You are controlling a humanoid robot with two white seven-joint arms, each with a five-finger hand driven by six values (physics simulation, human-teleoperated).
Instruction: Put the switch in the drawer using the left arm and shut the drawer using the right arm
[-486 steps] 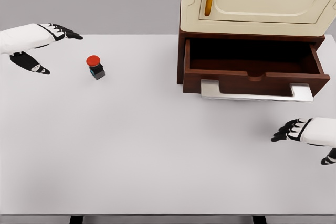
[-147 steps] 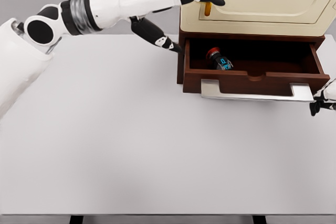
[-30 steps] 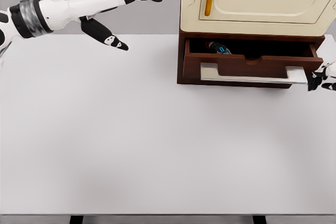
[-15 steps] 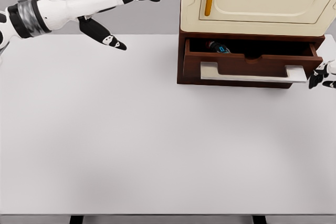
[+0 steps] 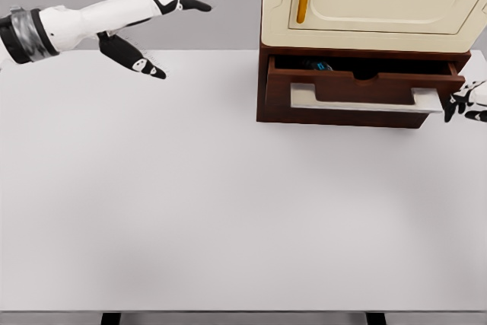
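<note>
— Switch (image 5: 318,65)?
— Inside the drawer (image 5: 354,89), in its narrow open gap at about 1 o'clock; only a dark sliver shows.
— Hands?
— Left hand (image 5: 156,24) hangs at 10 o'clock above the table (image 5: 213,203), fingers spread, empty. Right hand (image 5: 466,101) sits at 3 o'clock beside the handle (image 5: 365,100); grip unclear.

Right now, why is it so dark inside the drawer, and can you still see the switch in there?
Head view: the drawer is nearly shut, so the cabinet above shades the thin gap; only a dim, bluish bit of the switch shows. The table is evenly lit, with soft faint shadows and no glare.
</note>
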